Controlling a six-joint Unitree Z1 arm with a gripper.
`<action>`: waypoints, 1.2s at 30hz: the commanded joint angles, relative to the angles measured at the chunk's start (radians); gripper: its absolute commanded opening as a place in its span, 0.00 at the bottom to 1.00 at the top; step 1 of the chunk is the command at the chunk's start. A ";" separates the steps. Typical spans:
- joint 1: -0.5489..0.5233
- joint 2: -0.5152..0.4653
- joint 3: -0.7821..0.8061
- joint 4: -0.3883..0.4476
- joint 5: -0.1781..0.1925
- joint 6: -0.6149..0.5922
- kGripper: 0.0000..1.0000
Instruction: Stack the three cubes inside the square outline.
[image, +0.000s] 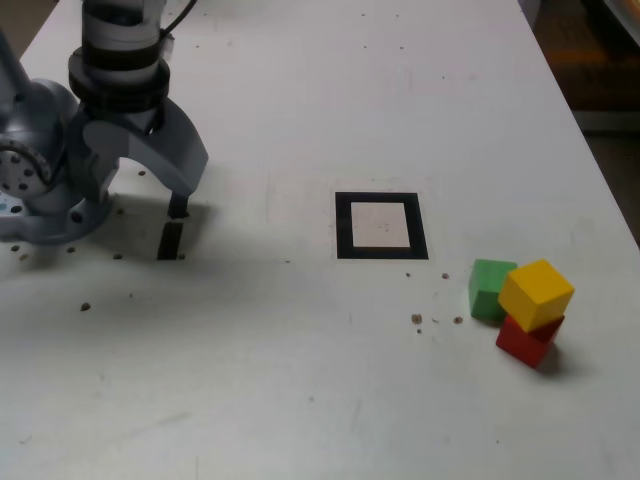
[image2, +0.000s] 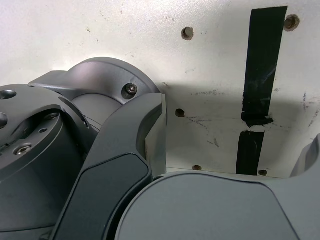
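1. Nearest the camera in the exterior view is bare bench, lower frame, scattered with small dark crumbs.
2. Next come the cubes, lower right of the frame: the red cube sits on the bench, the yellow cube rests on top of it, turned a little askew, and the green cube stands on the bench touching or just beside them on the exterior view's left — I cannot tell which.
3. The outline lies at mid-frame, its white centre empty. All three cubes are outside it, down and to the exterior view's right.
4. The gripper hangs at upper left of the frame, over two short tape strips, well apart from the cubes, with the outline between.
5. The fingers appear spread and hold nothing; the wrist view shows only arm housing, bench and the strips, no cube.
6. The relation that matters: the cubes lie across the frame from the fingers, toward lower right, past the outline. With one arm, reach is the only question.
7. My judgement — nothing is placed yet. The yellow cube, uppermost and free, looks the easiest first pick; its skewed sides would call for turning the fingers to match.
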 joint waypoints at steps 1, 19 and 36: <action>0.002 -0.003 0.003 -0.001 0.001 -0.001 0.99; 0.001 0.019 -0.267 0.168 0.015 -0.011 1.00; -0.179 0.190 -0.766 0.379 0.048 -0.118 1.00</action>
